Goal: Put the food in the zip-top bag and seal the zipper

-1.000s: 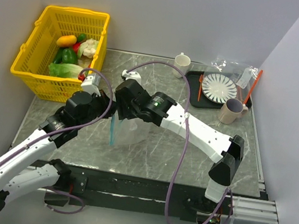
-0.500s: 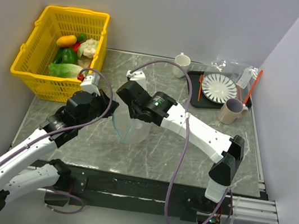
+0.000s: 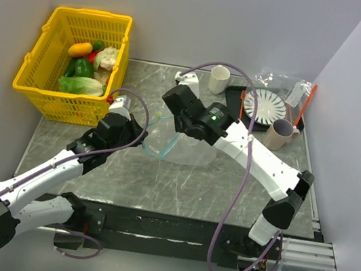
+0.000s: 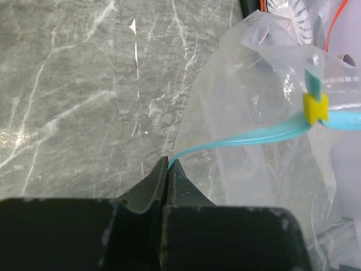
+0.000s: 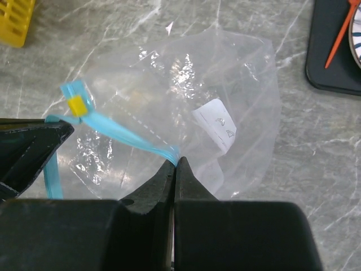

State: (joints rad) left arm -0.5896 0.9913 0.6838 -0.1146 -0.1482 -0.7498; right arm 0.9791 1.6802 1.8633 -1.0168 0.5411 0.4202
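Note:
The clear zip-top bag [image 3: 188,152] hangs slack over the middle of the table, held up by its mouth. Its teal zipper [image 3: 154,146] runs between my two grippers. My left gripper [image 3: 142,132] is shut on one end of the zipper [image 4: 248,136], pinched at the fingertips [image 4: 169,164]. A yellow slider [image 4: 315,107] sits further along the strip. My right gripper [image 3: 174,116] is shut on the zipper [image 5: 135,138] at another spot, fingertips [image 5: 176,162] together. The bag [image 5: 225,90] shows only a white label inside. The food [image 3: 84,69] lies in the yellow basket [image 3: 90,14] at the back left.
A black tray [image 3: 233,113] at the back right carries a striped plate [image 3: 265,105] and an orange-red stick [image 3: 242,104]. A beige mug [image 3: 278,134] and a white cup [image 3: 219,78] stand near it. Crumpled clear plastic [image 3: 282,79] lies behind the tray.
My right gripper has shut on the zipper. It and the bag have shifted right and away from the bases, my left gripper has come down, and the bag mouth now stretches between the grippers.

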